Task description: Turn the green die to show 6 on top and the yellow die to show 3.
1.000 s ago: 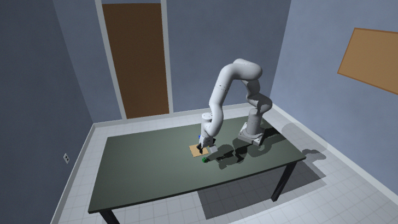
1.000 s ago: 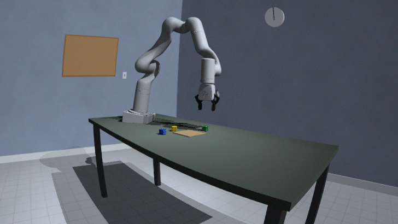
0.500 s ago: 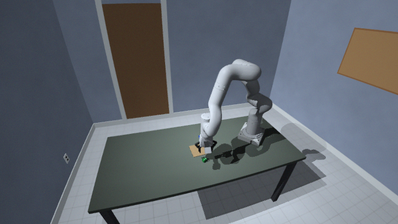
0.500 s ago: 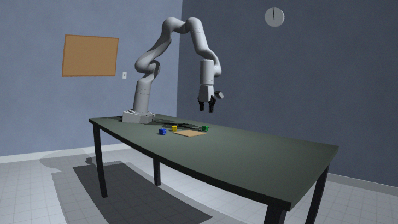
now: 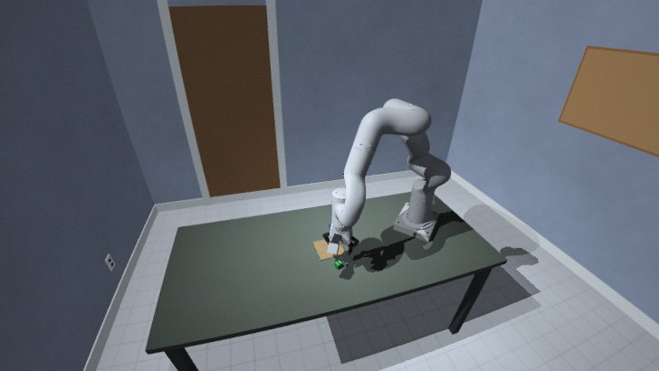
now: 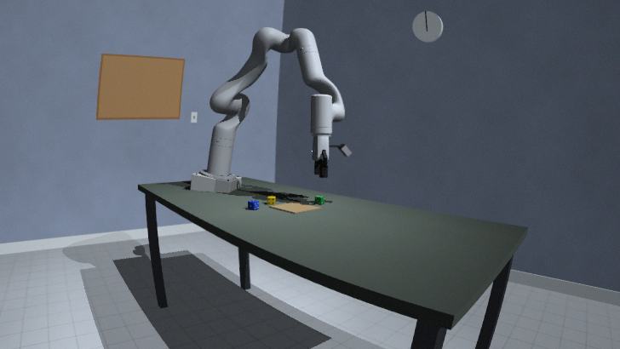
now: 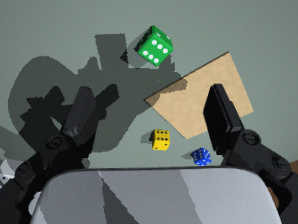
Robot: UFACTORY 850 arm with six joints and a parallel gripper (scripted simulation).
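The green die [image 5: 339,264] [image 6: 318,199] [image 7: 154,46] lies on the table just off one corner of the tan mat [image 5: 321,249] [image 6: 295,208] [image 7: 193,99]. The yellow die [image 6: 271,199] [image 7: 160,139] and the blue die [image 6: 253,204] [image 7: 201,156] lie on the table off the opposite side of the mat, close together but apart. No die is on the mat. My gripper [image 5: 339,240] [image 6: 321,168] [image 7: 151,99] is open and empty. It hangs well above the mat's edge, pointing down.
The dark green table [image 5: 230,276] [image 6: 390,234] [image 7: 67,16] carries the arm's base [image 5: 415,225] [image 6: 215,181] at the back. The arm's shadow falls across the table beside the green die.
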